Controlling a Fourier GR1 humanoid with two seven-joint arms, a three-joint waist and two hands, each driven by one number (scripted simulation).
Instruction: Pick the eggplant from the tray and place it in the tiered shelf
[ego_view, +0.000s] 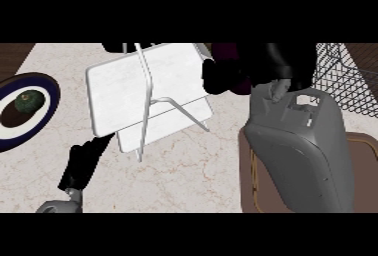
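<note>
The white tiered shelf (148, 85) with its thin wire frame stands at the top middle of the counter. My right hand (247, 67) hovers at the shelf's right edge, fingers curled round the dark purple eggplant (225, 50), of which only a small part shows above the fingers. Its grey forearm (299, 150) crosses and hides most of the brown tray (363, 150) at the right. My left hand (81, 165) rests low at the left, fingers straight, holding nothing.
A dark blue plate (46, 95) with a white ring lies at the left edge, carrying a round green item (29, 101). A wire mesh basket (347, 75) stands at the top right. Marble counter shows below the shelf.
</note>
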